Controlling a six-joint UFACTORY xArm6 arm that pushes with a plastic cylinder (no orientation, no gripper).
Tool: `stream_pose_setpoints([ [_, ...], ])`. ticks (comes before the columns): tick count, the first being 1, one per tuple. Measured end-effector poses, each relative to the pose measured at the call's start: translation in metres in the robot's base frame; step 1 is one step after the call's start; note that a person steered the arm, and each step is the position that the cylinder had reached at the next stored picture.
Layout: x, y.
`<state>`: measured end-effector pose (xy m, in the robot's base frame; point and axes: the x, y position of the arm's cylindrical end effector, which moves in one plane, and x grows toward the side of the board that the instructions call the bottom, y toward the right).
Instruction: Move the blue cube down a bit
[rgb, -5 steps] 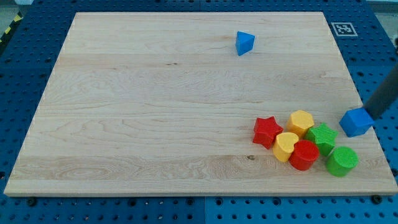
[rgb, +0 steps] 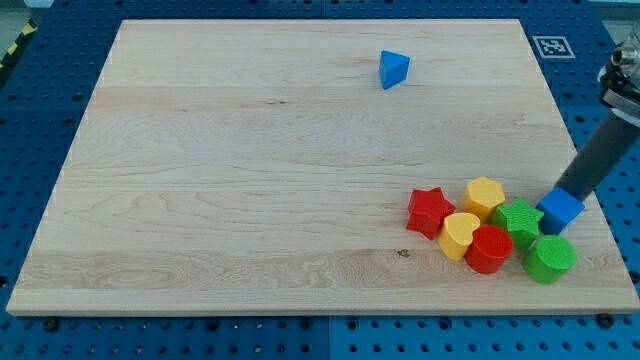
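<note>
The blue cube lies near the wooden board's right edge, at the lower right of the view. It touches the green star-like block on its left and sits just above the green cylinder. My tip rests against the cube's top right side, with the dark rod rising up to the view's right.
A cluster lies left of the cube: a red star, a yellow hexagon, a yellow heart and a red block. A blue triangular block sits near the board's top. The board's right edge is close.
My tip has moved left and down, pushing the blue cube left and slightly down until it meets the green blocks.
</note>
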<state>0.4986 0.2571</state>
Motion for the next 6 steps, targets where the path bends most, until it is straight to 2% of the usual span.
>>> stream_pose_setpoints([
  [1, -0.031, -0.034],
  [3, -0.098, -0.181],
  [4, -0.151, -0.252],
  [5, -0.203, -0.261],
  [6, -0.211, -0.217],
])
